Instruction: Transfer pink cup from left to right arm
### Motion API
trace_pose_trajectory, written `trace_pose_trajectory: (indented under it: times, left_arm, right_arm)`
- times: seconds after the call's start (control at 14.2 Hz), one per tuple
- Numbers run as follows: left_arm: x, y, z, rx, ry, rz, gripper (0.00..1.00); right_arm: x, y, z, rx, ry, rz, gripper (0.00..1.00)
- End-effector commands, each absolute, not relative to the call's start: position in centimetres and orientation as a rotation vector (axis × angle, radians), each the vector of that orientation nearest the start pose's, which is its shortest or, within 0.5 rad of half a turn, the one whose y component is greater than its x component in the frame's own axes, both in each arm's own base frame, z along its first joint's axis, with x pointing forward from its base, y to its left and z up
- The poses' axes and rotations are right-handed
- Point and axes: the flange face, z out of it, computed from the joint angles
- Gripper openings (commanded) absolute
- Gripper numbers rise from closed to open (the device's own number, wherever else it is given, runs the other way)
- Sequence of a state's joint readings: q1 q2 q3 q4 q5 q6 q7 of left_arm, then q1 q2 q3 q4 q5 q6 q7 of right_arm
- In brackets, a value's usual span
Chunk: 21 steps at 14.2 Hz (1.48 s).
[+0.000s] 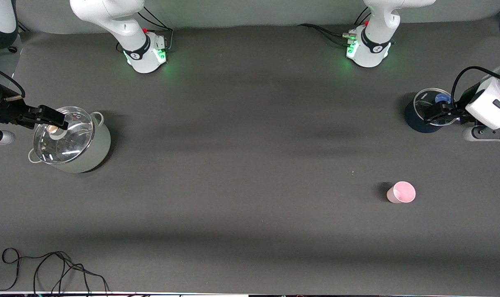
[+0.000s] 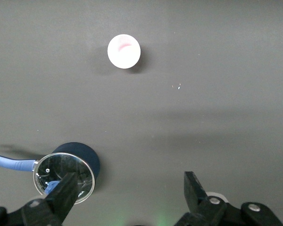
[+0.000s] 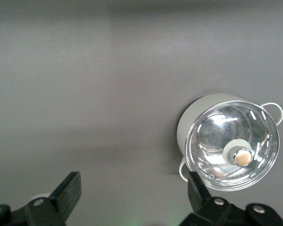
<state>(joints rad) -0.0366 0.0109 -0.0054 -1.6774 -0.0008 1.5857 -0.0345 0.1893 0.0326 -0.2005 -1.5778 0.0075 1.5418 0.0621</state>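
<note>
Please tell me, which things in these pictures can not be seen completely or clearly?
- Pale pot, front view: the glass lid reflects light, and the open right gripper over it covers part; contents unreadable.
- Dark pot, front view: the open left gripper above hides part of its lid.
- Pink cup: standing alone; its base is not visible.
- Cable, front view: cut off by the bottom edge.

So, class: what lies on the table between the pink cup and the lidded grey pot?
Nothing: in the front view, only bare dark table separates the pink cup from the grey pot.

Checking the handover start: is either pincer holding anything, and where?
Nothing. The left pincer hangs open over the dark pot, the right pincer open over the lidded pot; the pink cup stands untouched.
</note>
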Motion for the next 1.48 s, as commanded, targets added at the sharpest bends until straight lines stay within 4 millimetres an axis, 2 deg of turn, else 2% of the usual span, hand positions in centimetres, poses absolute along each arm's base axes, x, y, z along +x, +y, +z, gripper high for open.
trace_pose_trajectory:
  times: [0.0,0.57,0.71,0.85,1.06,1.2,1.41]
  left_arm:
    - [55.1,-2.4,57.4,-3.118,-0.008,0.13,1.0]
    - [55.4,-2.3,57.8,-3.12,0.021,0.104,1.0]
    - [56.6,-2.0,58.5,-3.121,0.161,0.061,1.0]
    - [57.9,0.1,59.2,-3.123,0.341,0.02,1.0]
    - [59.2,2.3,59.4,-3.083,0.659,-0.097,1.0]
    - [60.2,4.1,58.6,-3.079,0.831,-0.163,1.0]
    - [61.8,9.2,56.5,-3.109,1.108,-0.301,1.0]
  right_arm:
    - [56.4,-0.2,60.3,-3.141,0.13,0.102,1.0]
    - [56.3,-0.3,60.0,-3.132,0.142,0.114,1.0]
    - [56.1,-0.2,59.6,-3.127,0.18,0.132,1.0]
    - [55.9,0.4,59.5,-3.12,0.305,0.132,1.0]
    - [56.0,0.9,59.5,-3.122,0.31,0.13,1.0]
    - [55.9,0.9,59.3,-3.122,0.308,0.135,1.0]
    - [55.8,0.8,59.4,-3.122,0.298,0.133,1.0]
